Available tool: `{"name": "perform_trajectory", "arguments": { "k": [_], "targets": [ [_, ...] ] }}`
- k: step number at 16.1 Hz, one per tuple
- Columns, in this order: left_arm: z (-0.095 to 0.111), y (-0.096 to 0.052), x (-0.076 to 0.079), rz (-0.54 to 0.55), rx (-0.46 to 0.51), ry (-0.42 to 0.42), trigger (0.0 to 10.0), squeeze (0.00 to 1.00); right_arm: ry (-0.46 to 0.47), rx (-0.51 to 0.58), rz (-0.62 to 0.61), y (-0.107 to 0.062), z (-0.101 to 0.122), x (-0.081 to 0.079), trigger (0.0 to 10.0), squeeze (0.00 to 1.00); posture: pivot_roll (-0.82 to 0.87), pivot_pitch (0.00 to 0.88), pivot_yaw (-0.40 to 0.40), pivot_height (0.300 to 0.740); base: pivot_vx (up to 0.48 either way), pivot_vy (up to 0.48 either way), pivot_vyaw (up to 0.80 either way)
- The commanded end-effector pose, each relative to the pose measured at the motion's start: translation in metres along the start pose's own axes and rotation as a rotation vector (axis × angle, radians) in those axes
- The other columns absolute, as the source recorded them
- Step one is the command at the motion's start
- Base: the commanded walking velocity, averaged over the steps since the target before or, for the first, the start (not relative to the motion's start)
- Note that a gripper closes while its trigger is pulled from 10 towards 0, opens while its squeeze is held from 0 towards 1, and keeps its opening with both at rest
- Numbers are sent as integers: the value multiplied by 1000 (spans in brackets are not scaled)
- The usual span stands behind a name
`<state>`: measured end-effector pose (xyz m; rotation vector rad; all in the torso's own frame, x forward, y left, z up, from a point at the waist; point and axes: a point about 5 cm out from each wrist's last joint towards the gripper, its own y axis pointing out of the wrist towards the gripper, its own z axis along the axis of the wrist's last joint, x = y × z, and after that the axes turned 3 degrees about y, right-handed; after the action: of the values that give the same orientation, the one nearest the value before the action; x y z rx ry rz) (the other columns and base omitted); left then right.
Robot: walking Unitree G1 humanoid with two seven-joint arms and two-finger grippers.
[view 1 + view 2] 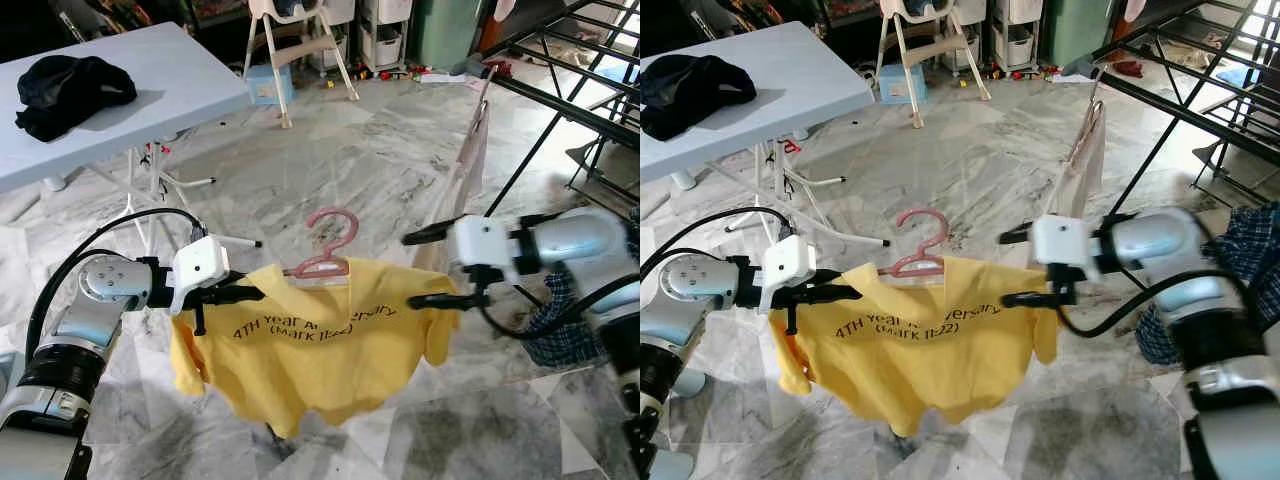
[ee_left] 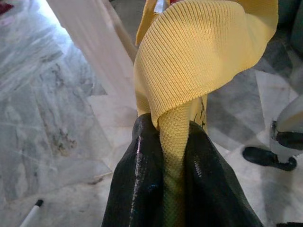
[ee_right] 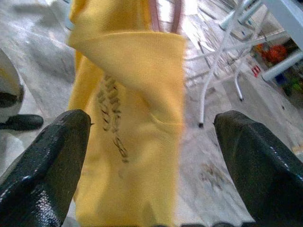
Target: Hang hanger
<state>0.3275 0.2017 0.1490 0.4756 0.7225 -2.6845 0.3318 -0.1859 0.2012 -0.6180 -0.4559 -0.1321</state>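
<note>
The left gripper point(image 1: 245, 294) is clamped tight on the shoulder of the yellow T-shirt point(image 1: 310, 350), fabric pinched between both black fingers point(image 2: 142, 189). The right gripper point(image 1: 432, 270) stands wide apart at the opposite shoulder, its lower finger against the cloth. The shirt hangs on a pink hanger point(image 1: 327, 247), held above the marble floor point(image 1: 350, 140), with the black drying rack point(image 1: 590, 90) off to the right.

Bright, even daylight fills the room, and the marble floor point(image 1: 380, 150) shows pale glare with soft shadows. In the right wrist view the yellow shirt point(image 3: 132, 123) is blurred, and the black fingers point(image 3: 45, 165) shine wetly.
</note>
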Motion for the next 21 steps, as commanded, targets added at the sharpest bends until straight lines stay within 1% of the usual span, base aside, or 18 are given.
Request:
{"name": "perform_trajectory", "arguments": {
  "k": [1, 4, 5, 6, 7, 8, 9, 10, 11, 12, 13, 14, 16, 17, 18, 19, 20, 21],
  "targets": [
    [13, -3, -8, 25, 32, 57, 0, 0, -1, 34, 16, 9, 2, -6, 10000, 1000, -129, 77, 44, 740, 0, 0, 0],
    [17, -2, -9, 22, 43, 71, 0, 0, 49, 81, 56, 27, -1, -19, 10000, 1000, -128, 80, 41, 740, 0, 0, 0],
    [17, -2, -9, 22, 44, 72, 0, 0, 51, 86, 53, 29, -1, -19, 10000, 1000, -128, 80, 41, 740, 0, 0, 0],
    [20, -1, -9, 19, 51, 79, 0, 0, 40, 110, 27, 35, 3, -16, 10000, 1000, -128, 82, 38, 740, 0, 0, 0],
    [22, 2, -8, 14, 62, 85, 0, 0, 13, 128, 1, 42, 8, -13, 10000, 933, -124, 83, 35, 740, 0, 0, 0],
    [23, 4, -6, 3, 66, 85, 0, 0, -7, 139, 3, 44, 13, -12, 10000, 867, -122, 82, 34, 740, 0, 0, 0],
    [22, 4, -4, -4, 64, 85, 0, 0, -12, 152, 11, 43, 18, -10, 10000, 835, -120, 83, 32, 740, 0, 0, 0],
    [20, 3, -4, 1, 54, 84, 0, 0, -1, 160, 20, 37, 23, -5, 10000, 773, -119, 83, 32, 740, 0, 0, 0],
    [16, 1, -5, 17, 40, 82, 0, 0, 12, 156, 12, 29, 24, 0, 10000, 749, -120, 82, 32, 740, 0, 0, 0],
    [15, 0, -6, 21, 35, 78, 0, 0, 15, 142, -2, 22, 23, 5, 10000, 714, -121, 83, 33, 740, 0, 0, 0],
    [16, -1, -7, 23, 39, 75, 0, 0, 21, 105, -39, 9, 19, 11, 10000, 659, -123, 83, 32, 740, 0, 0, 0],
    [18, -1, -6, 20, 41, 77, 0, 0, 19, 83, -53, 4, 16, 14, 10000, 659, -122, 84, 33, 740, 0, 0, 0],
    [20, 1, -5, 9, 46, 86, 0, 0, 39, 78, -72, 2, 15, 18, 10000, 659, -124, 85, 34, 740, 0, 0, 0],
    [22, 3, -5, 9, 55, 98, 0, 0, 62, 88, -42, 8, 15, 14, 10000, 651, -126, 85, 35, 740, 0, 0, 0],
    [26, 5, -6, 9, 66, 107, 0, 0, 74, 92, -9, 15, 13, 8, 10000, 576, -125, 85, 35, 740, 0, 0, 0],
    [27, 6, -6, 9, 71, 111, 0, 0, 75, 92, 2, 19, 12, 6, 10000, 576, -124, 84, 35, 740, 0, 0, 0],
    [29, 7, -6, 2, 77, 113, 0, 0, 82, 96, 28, 25, 10, 2, 10000, 435, -123, 83, 37, 740, 0, 0, 0],
    [30, 8, -5, -5, 80, 116, 0, 0, 89, 99, 37, 31, 8, -1, 10000, 353, -119, 81, 39, 740, 0, 0, 0]
  ]
}}
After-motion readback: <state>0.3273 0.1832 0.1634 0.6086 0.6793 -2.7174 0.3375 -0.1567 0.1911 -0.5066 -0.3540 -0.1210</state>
